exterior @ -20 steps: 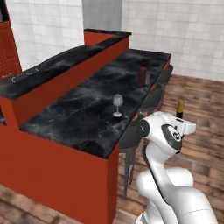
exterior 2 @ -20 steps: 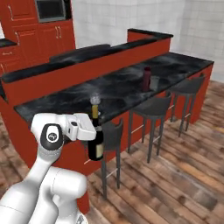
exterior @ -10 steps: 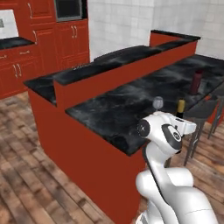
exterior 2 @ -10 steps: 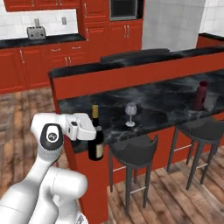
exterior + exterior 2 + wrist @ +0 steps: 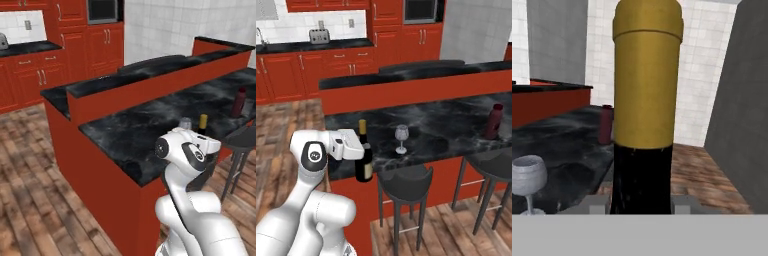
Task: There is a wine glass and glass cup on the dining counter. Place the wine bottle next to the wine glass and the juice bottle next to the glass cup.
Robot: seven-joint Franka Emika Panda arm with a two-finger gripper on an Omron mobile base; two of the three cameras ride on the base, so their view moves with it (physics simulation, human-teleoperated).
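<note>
- The dining counter (image 5: 456, 120) runs long from 9 to 3 o'clock across the right base view, its black top below a raised red ledge (image 5: 421, 92).
- Two stools (image 5: 406, 182) stand at its near side, at 6 and 4 o'clock.
- My gripper (image 5: 358, 149) is clamped on the wine bottle (image 5: 363, 160), held off the counter's near edge at 8 o'clock.
- The wine bottle stands upright, long axis vertical, gold top (image 5: 647, 75) at 12 o'clock, base at 6.
- The juice bottle (image 5: 493, 121) stands upright on the counter at 3 o'clock, well apart from my bottle.
- The wine glass (image 5: 401, 138) stands upright on the counter, just beside the wine bottle toward 3 o'clock, bowl up.
</note>
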